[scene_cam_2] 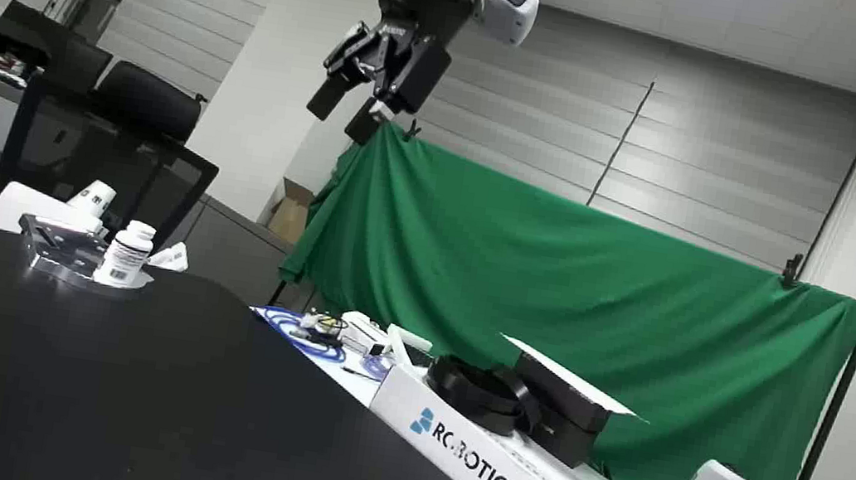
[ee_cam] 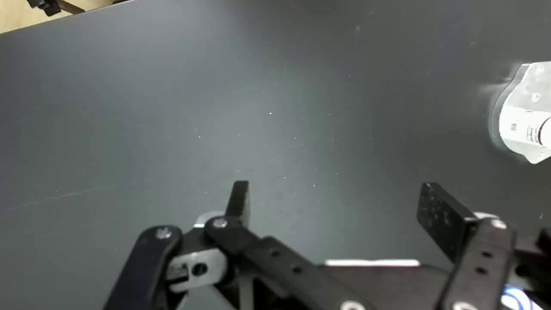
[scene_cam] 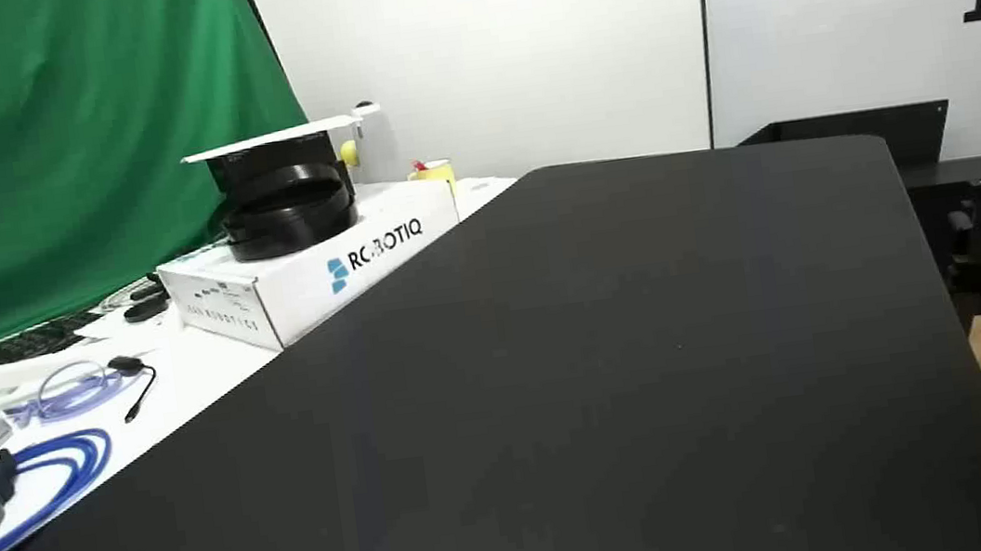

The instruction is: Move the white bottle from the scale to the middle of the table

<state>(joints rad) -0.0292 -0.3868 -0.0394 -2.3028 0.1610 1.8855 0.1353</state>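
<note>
The white bottle (scene_cam_2: 126,256) stands upright on the flat metallic scale (scene_cam_2: 64,246) near the table's edge in an exterior view. In the wrist view the bottle (ee_cam: 521,125) and the scale (ee_cam: 533,92) are at the right edge, partly cut off. The black table (scene_cam: 611,345) fills much of an exterior view, where the bottle and the gripper do not show; the table also shows in an exterior view (scene_cam_2: 162,404). My gripper (scene_cam_2: 344,113) hangs high above the table, apart from the bottle. In the wrist view its fingers (ee_cam: 335,193) are wide apart with nothing between them.
A white lettered box (scene_cam: 317,273) with black rings (scene_cam: 288,211) on it stands beside the table. Blue cables (scene_cam: 70,472) lie on the white side surface. A white cup (scene_cam_2: 92,198) and a crumpled white piece (scene_cam_2: 170,257) are near the scale. A green curtain (scene_cam_2: 555,291) hangs behind.
</note>
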